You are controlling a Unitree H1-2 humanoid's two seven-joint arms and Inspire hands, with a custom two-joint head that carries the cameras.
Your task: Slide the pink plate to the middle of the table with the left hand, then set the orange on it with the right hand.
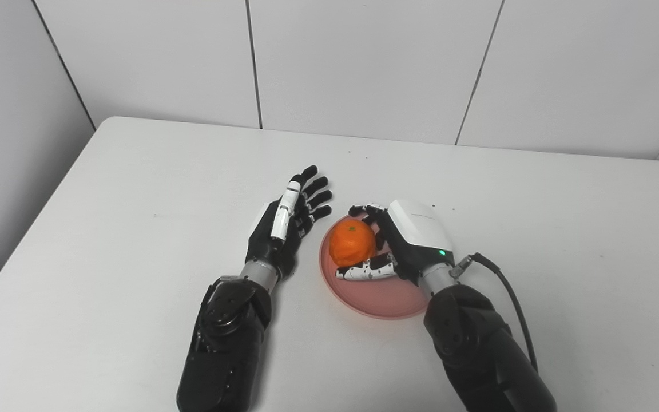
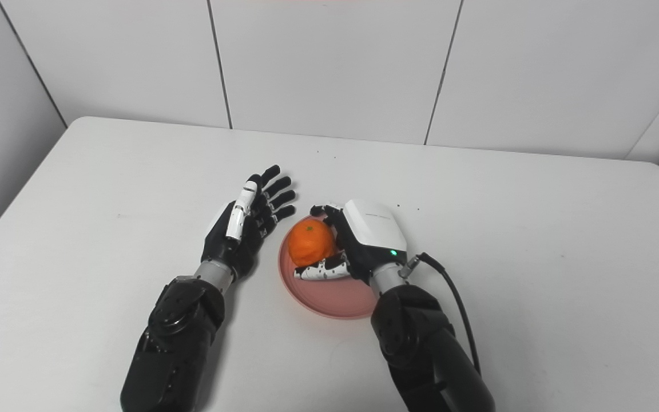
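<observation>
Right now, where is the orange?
The orange sits over the pink plate mid-table, wrapped by the right hand, beside the open left hand.

The orange [image 1: 353,244] is bright orange with a small green stem spot on top. The plate [image 1: 381,297] is a plain, muted pink. The left hand [image 1: 286,226] is black, with a white thumb and small white marks along the fingers. The right hand [image 1: 404,240] is black with a white back shell carrying faint grey lettering and a lit green dot; its thumb is white, speckled with black dots. Both forearms are glossy black. A black cable [image 1: 512,303] loops beside the right wrist. The table [image 1: 106,229] is plain white; the wall [image 1: 364,63] is white panels split by dark seams.
</observation>
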